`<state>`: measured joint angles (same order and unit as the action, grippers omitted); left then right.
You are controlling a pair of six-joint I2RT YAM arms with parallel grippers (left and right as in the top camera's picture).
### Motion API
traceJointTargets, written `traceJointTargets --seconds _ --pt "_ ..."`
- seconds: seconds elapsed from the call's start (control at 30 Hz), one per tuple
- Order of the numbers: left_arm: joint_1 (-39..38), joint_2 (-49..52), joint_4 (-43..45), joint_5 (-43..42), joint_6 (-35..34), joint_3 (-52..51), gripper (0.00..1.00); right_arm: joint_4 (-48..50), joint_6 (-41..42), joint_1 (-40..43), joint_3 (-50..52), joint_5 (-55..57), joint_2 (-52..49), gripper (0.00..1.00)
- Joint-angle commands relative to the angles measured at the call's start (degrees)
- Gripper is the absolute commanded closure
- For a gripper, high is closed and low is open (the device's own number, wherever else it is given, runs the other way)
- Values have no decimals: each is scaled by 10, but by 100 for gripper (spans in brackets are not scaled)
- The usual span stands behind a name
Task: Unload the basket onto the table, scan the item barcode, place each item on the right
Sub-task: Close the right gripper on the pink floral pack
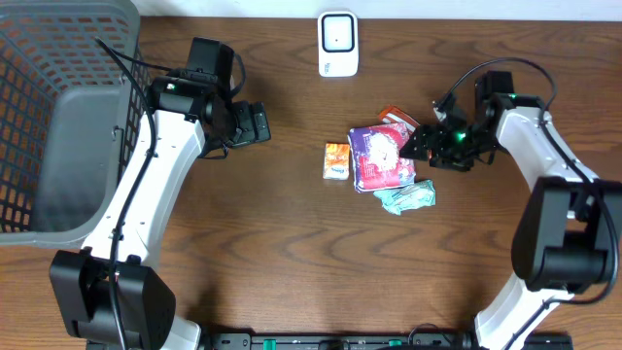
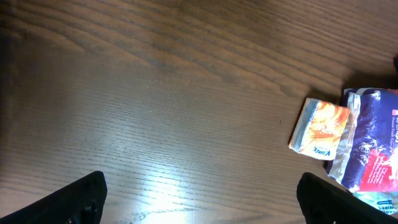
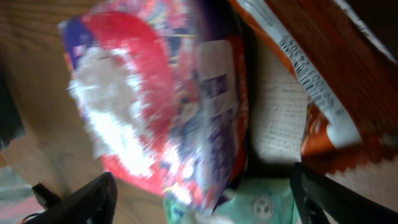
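Right pincer [image 3: 202,186] fingers apart; purple packet [image 3: 155,106] lies between them on counter [image 2: 155,93]. Left pincer [image 2: 200,186] apart, well left of packet.

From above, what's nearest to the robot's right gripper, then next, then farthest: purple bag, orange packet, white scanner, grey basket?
From the right gripper:
1. Purple bag, right beside it.
2. Orange packet, just past the bag.
3. White scanner, farther off, toward the back.
4. Grey basket, far off on the left.
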<state>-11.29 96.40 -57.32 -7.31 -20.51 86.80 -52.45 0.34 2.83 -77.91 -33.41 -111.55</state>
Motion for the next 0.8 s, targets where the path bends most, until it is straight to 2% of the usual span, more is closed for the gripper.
traceJointTargets --seconds 0.0,0.1,0.23,0.27,0.33,0.47,0.57,0.77 --pt "1 3 -3 5 10 -4 2 13 -7 1 -11 -19 -30 14" --pt "1 3 -3 5 10 -4 2 32 -9 -2 -11 -53 -56 23" --pt "1 3 -3 5 10 -4 2 65 -9 -10 -10 -73 -94 29" --pt "1 3 -3 5 10 -4 2 72 -9 -12 -10 -73 -104 35" --pt "1 3 -3 5 10 -4 2 83 -9 -13 -10 -73 -119 53" --pt "1 3 -3 5 10 -4 2 105 -8 -13 -11 -90 -119 64" --pt "1 3 -3 5 10 -4 2 112 2 -11 -16 -108 -107 99" --pt "1 3 -3 5 10 -4 2 92 9 -5 -42 -16 -38 99"
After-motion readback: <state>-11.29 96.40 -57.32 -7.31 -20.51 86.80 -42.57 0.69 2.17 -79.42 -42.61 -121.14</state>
